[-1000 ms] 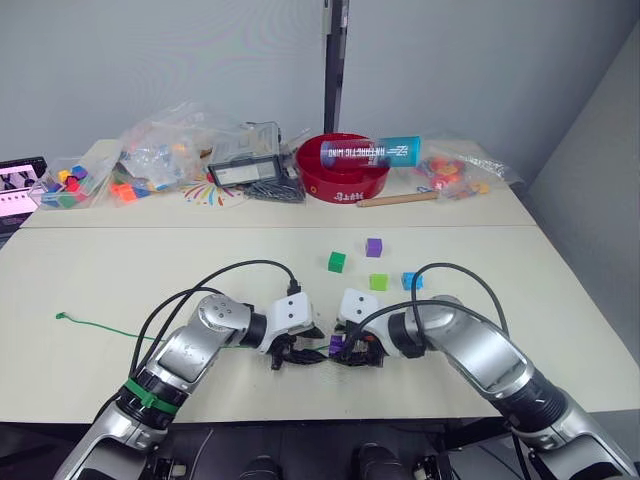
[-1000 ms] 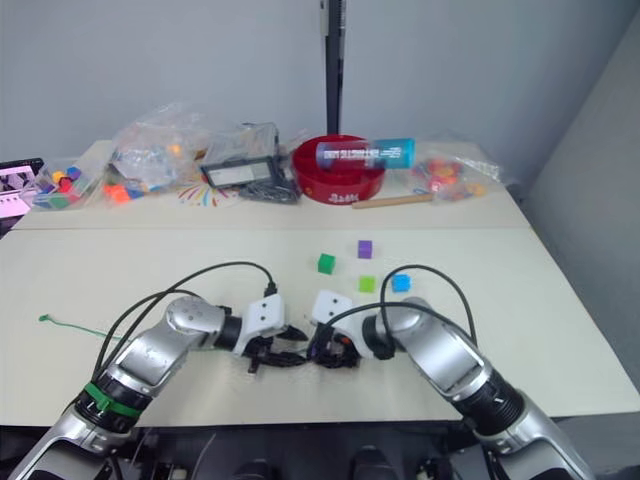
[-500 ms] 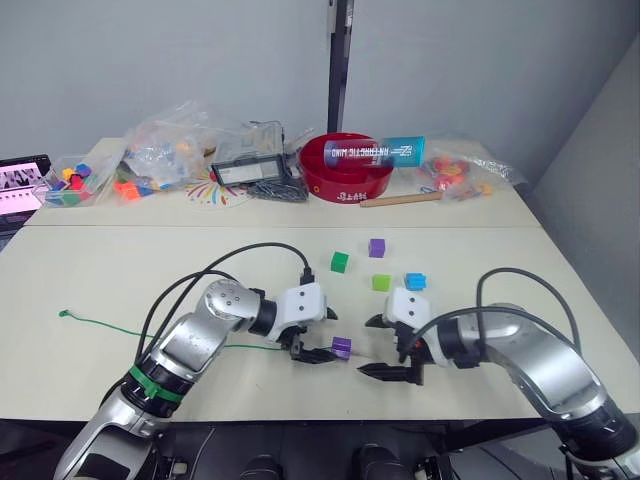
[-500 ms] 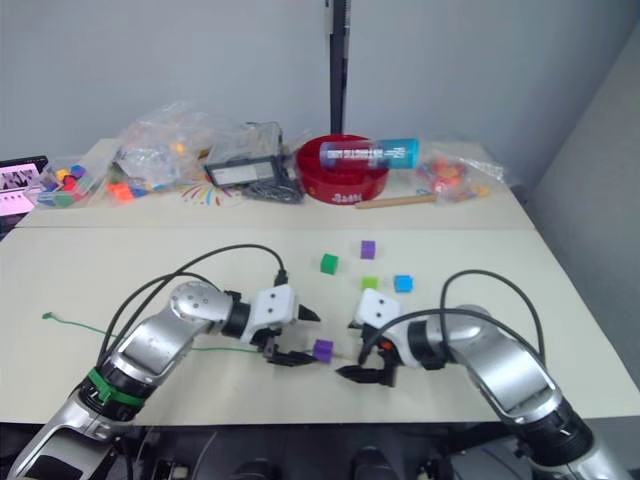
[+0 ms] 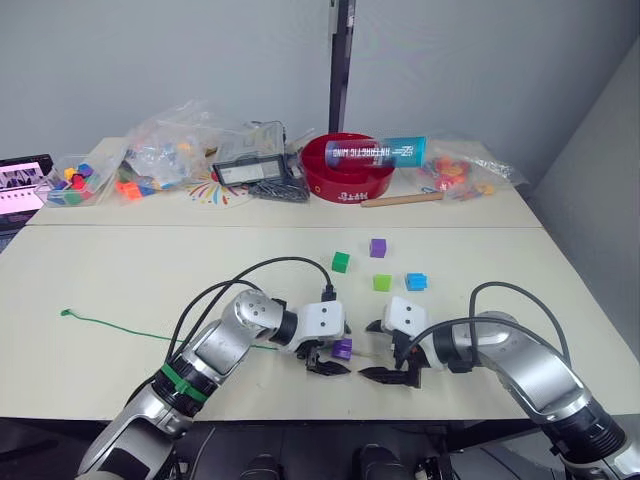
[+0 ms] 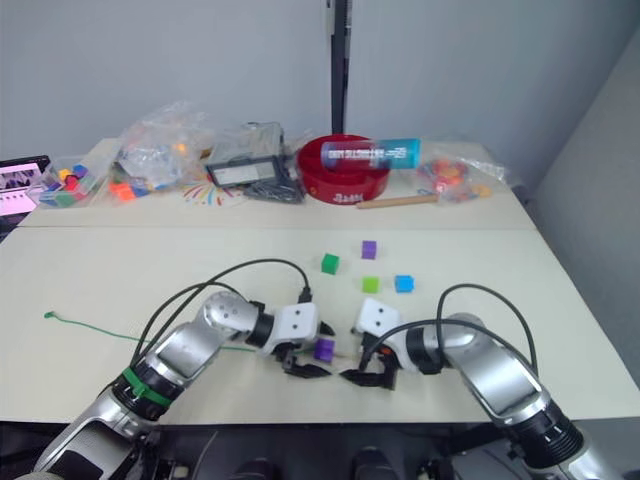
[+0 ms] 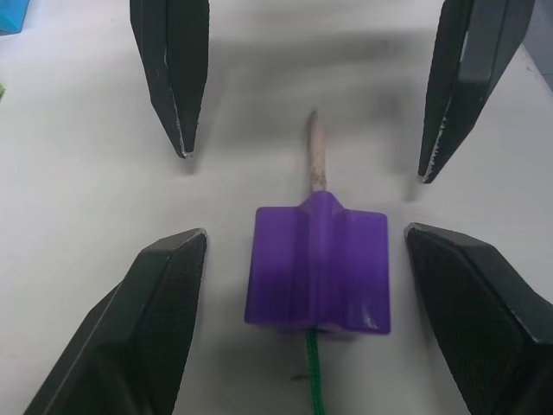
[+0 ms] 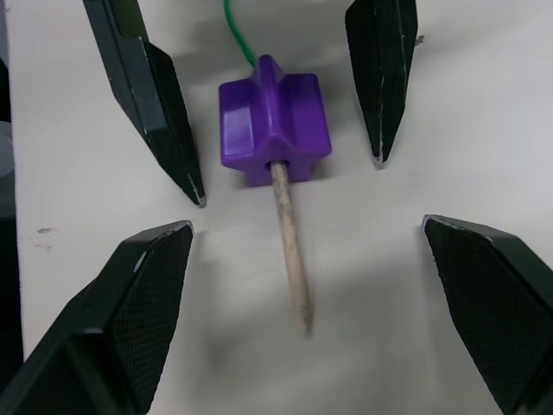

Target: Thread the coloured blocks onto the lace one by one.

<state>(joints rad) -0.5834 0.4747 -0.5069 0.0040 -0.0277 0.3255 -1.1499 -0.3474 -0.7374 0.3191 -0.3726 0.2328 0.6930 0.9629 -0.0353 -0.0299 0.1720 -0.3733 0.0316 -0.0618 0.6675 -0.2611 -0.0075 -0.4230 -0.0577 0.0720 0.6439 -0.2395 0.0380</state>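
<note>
A purple block (image 7: 317, 268) lies on the table, threaded on the green lace (image 5: 110, 326). The lace's pale stiff tip (image 8: 289, 251) pokes out of the block's right side. My left gripper (image 5: 331, 352) is open, its fingers (image 7: 160, 320) flanking the block without touching it. My right gripper (image 5: 378, 350) faces it, open, with the tip lying between its fingers (image 8: 130, 320). Further back on the table sit a dark green block (image 5: 340, 262), a second purple block (image 5: 377, 247), a light green block (image 5: 380, 283) and a blue block (image 5: 415, 281).
On the rear table stand a red bowl (image 5: 345, 183) with a blue can (image 5: 375, 152) across it, clear bags of mixed pieces (image 5: 160, 150), a black device (image 5: 245, 172) and a wooden stick (image 5: 400, 199). The lace trails left to its end (image 5: 63, 315).
A second ago both grippers were bunched at the purple block. The right one drew back to the right and opened. The left one then moved right, so its open fingers now flank the block.
</note>
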